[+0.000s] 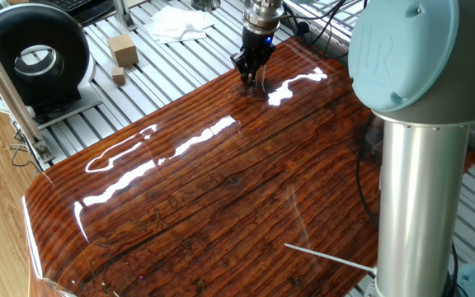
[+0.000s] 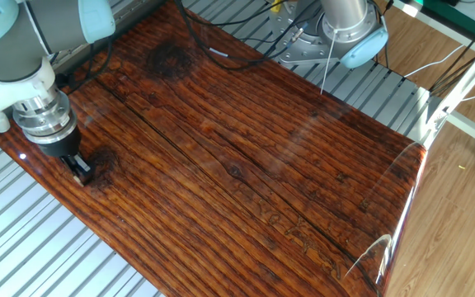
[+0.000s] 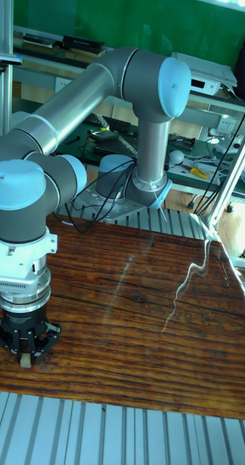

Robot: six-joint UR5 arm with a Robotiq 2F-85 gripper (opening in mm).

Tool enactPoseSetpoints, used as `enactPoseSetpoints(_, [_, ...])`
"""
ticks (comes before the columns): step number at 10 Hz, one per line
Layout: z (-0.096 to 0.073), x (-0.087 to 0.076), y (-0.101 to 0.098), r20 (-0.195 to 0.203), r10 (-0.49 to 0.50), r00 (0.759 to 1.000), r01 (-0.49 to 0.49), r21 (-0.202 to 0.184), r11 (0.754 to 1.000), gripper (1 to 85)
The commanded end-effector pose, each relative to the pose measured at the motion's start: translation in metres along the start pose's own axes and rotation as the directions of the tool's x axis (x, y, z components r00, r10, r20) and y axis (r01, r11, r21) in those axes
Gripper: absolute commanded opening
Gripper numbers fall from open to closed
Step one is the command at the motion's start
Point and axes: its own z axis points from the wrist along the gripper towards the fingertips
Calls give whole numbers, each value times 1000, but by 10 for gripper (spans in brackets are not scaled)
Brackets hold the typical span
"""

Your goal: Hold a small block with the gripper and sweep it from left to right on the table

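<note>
Pinching the small block (image 3: 24, 358) (a tan cube), the gripper (image 3: 24, 355) stands on the table (image 3: 137, 320) near its edge.

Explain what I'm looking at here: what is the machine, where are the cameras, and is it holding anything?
It is one jointed robot arm ending in a black two-finger gripper. Two cameras look down at the table from opposite sides; the tall picture faces the arm from the table's front edge. The gripper sits low at one end of the table, shut on a tiny tan block, which shows best in the tall view. Off the table, on the grey slats, stand a bigger tan box, a smaller cube, a white cloth and a black round device.
</note>
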Motion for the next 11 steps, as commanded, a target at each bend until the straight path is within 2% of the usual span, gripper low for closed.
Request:
enactPoseSetpoints(1, [-2,1,0,-2,-1,1000,1,-4,1000,10])
enactPoseSetpoints(7, [-8,-1,-7,-13,-14,1000,14,3,1000,10])
enactPoseSetpoints(11, [-16,-9,-26,-13,-42,999,42,21,999,10])
